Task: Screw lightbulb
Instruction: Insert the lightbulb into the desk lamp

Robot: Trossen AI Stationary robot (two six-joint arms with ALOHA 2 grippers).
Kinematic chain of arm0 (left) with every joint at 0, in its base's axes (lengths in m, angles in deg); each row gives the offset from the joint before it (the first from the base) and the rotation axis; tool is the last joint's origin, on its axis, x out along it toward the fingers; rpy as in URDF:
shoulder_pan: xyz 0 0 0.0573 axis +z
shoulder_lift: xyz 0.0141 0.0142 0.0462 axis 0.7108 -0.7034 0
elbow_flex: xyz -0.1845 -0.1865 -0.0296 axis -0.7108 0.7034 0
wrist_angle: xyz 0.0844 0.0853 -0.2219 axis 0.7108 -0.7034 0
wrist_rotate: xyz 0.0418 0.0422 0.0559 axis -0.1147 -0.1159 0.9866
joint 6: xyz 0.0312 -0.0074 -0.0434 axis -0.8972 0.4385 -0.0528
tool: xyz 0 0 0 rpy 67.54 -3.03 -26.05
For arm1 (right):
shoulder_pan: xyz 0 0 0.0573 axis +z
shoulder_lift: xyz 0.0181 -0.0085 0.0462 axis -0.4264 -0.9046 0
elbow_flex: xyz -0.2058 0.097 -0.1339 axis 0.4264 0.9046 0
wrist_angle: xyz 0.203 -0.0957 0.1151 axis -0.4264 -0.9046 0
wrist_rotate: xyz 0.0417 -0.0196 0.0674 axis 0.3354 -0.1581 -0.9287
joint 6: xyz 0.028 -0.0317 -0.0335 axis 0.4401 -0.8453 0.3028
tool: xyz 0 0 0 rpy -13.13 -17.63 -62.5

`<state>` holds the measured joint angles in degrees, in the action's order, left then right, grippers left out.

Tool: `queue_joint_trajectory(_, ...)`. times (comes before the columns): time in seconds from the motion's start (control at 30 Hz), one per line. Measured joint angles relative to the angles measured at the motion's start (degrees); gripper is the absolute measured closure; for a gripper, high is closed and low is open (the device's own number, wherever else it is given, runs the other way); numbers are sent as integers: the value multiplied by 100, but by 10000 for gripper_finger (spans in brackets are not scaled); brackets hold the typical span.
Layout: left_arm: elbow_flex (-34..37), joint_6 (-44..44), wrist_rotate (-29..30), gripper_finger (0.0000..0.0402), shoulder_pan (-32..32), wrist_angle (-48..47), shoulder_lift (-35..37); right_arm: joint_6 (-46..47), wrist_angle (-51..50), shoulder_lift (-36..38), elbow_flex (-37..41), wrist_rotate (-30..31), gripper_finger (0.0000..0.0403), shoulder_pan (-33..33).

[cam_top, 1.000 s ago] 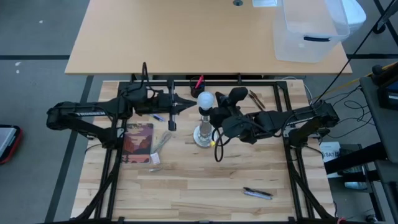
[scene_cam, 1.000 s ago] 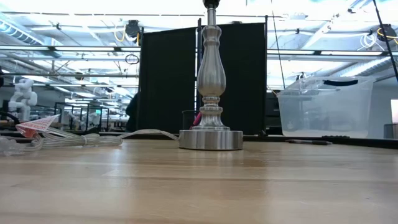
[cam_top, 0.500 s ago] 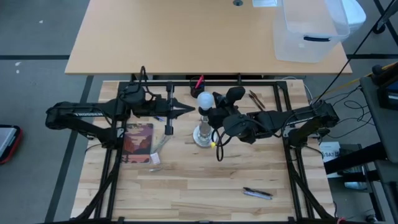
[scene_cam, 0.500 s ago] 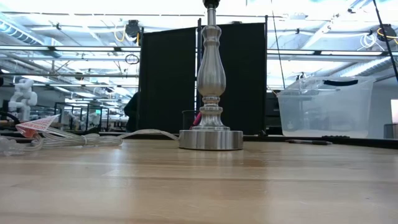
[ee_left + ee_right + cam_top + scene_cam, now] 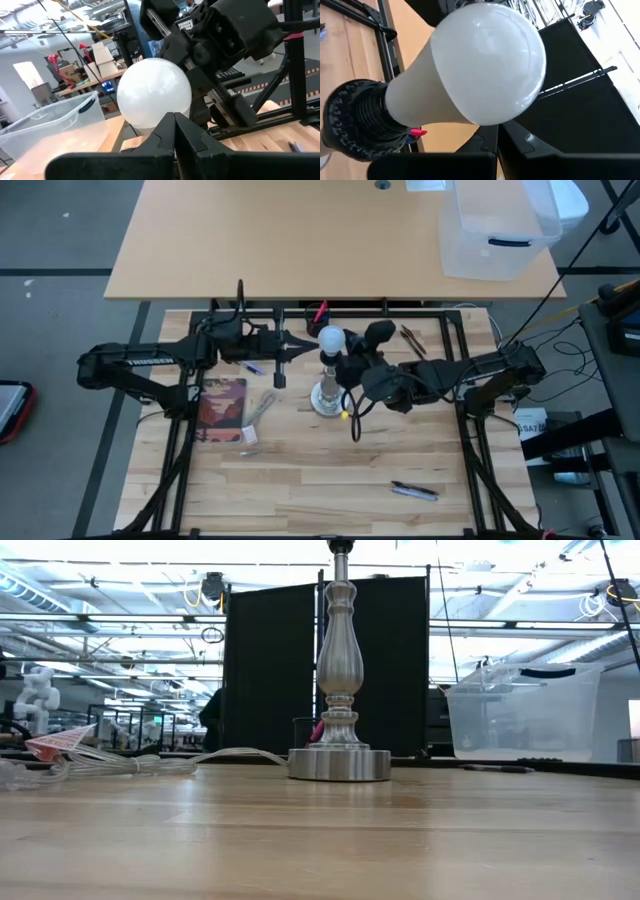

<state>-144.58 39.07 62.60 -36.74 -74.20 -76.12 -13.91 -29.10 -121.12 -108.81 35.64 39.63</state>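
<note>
Wooden slat table (image 5: 300, 480) carries a silvery turned-metal lamp stand (image 5: 339, 680) with a disc foot, topped by the lightbulb (image 5: 330, 339), a smooth frosted white globe seated in a black ribbed socket (image 5: 355, 120). Left gripper (image 5: 300, 344), fingers pressed together, has advanced to just beside the globe. Right gripper (image 5: 343, 368), also pressed together, sits beside the globe, above the socket, holding nothing.

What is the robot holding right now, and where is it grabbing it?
Nothing. Both grippers, left and right, are shut empty beside the lightbulb, which sits in the lamp's socket.
</note>
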Motion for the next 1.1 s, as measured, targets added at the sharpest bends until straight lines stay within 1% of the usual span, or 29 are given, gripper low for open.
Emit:
queue_joint_trajectory(0.17,0,-1,-7,402,90,7,0,85,-17,2,2,47,403,88)
queue_joint_trajectory(0.33,1,1,-7,402,180,40,-7,364,-172,3,2,33,403,103)
queue_joint_trajectory(0.5,0,110,-3,402,318,137,-142,549,-313,11,0,26,403,105)
queue_joint_trajectory(0.73,11,158,94,402,486,-21,-275,678,-435,-4,0,-214,403,141)
queue_joint_trajectory(0.87,-2,160,100,402,509,67,-229,698,-433,-4,0,-279,403,223)
queue_joint_trajectory(1.0,0,128,320,402,535,-245,-251,886,-521,-4,1,-236,403,336)
queue_joint_trajectory(1.1,0,150,350,402,574,-311,-177,1007,-583,-4,0,-230,403,447)
